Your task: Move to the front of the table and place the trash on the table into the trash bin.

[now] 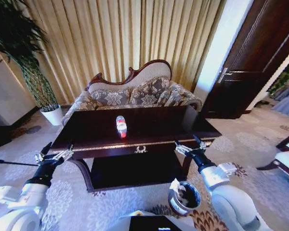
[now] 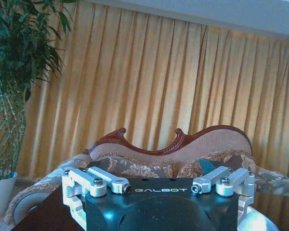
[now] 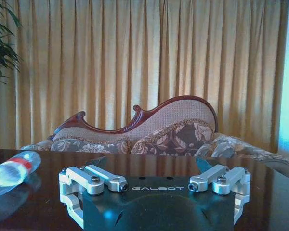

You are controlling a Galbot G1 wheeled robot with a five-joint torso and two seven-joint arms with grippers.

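Bottle [image 1: 121, 126] lies on the table [image 1: 159, 126] mid-top, long axis front-to-back, red cap toward the front edge, clear surface all round. Left gripper [image 1: 55, 155] and right gripper [image 1: 191, 144] flank the front corners (jaws spread wide, holding nothing). Trash bin [image 1: 184, 197] stands on the floor below the right one.

A dark reddish-brown glossy counter [image 1: 159, 126] is seen at the centre of the head view, with gold trim along its front edge and a gold emblem at the middle of that edge. A lower shelf [image 1: 135, 168] is observed beneath the top. One clear plastic bottle [image 1: 121, 126] with a red-and-white label is found lying on its side on the top, near the middle and slightly toward the robot's left. The bottle's reflection is noted in the polished surface. The counter is set on a patterned carpet [image 1: 77, 202], on which a small round metal bin [image 1: 184, 197] is also standing, near the counter's front right leg.
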